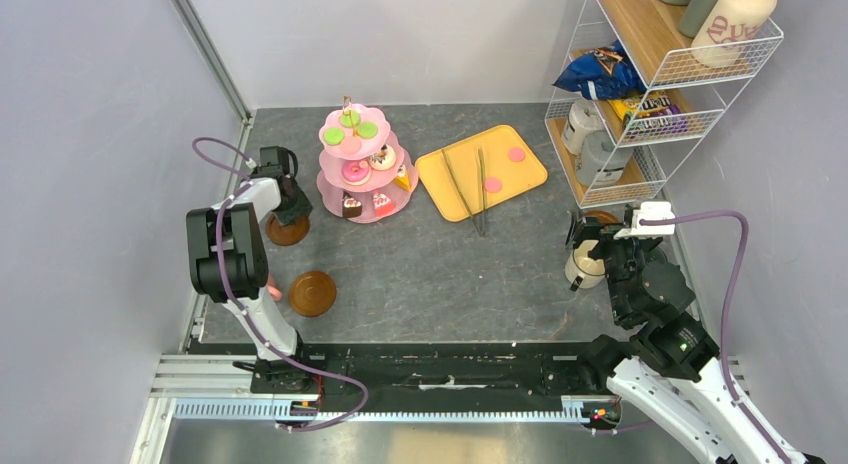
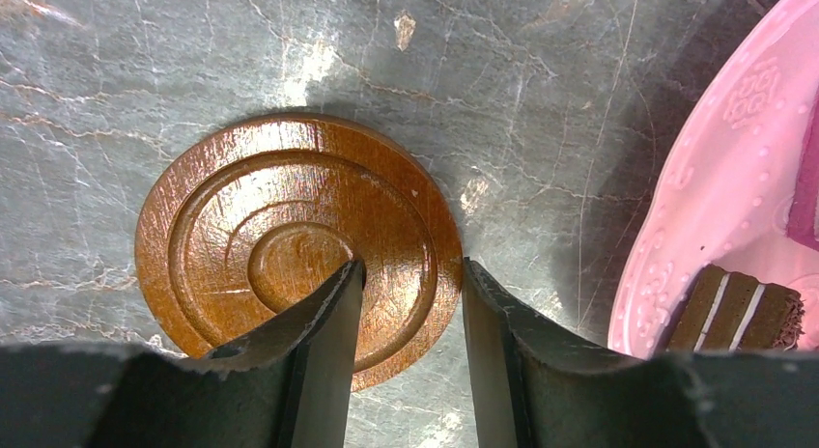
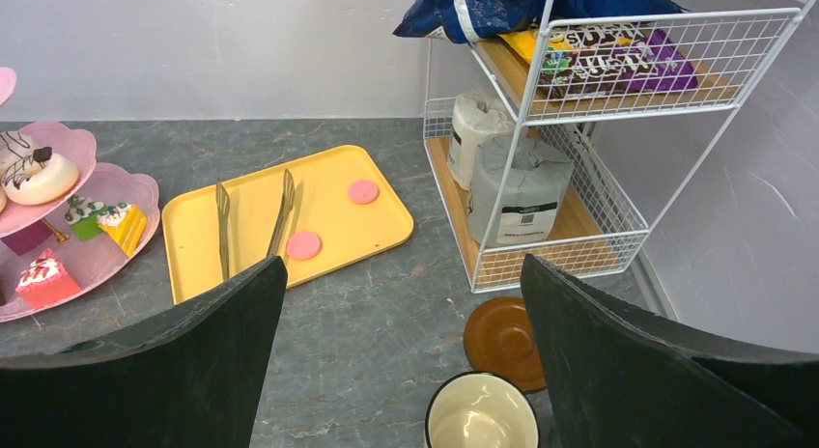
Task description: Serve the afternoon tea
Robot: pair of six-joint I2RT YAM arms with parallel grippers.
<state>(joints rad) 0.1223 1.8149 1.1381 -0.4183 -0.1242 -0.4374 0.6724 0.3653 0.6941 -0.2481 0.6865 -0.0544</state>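
Note:
The pink three-tier stand (image 1: 365,164) holds cake wedges, donuts and green and pink macarons. A brown saucer (image 2: 290,255) lies on the table left of it. My left gripper (image 2: 413,269) is low over that saucer's right rim, jaws a little apart, one finger above the saucer and one just outside it. My right gripper (image 3: 404,265) is wide open above a cream mug (image 3: 481,419), which stands next to another saucer (image 3: 502,342). A white package (image 3: 478,129) and a grey package (image 3: 522,182) stand on the wire shelf's bottom level. A third saucer (image 1: 312,293) lies near the left arm's base.
A yellow tray (image 1: 480,169) holds metal tongs (image 1: 480,189) and two pink macarons. The white wire shelf (image 1: 655,94) at the right carries the blue crisp bag (image 1: 598,74), the yellow candy packet (image 1: 650,112) and the cream bottle (image 1: 735,24).

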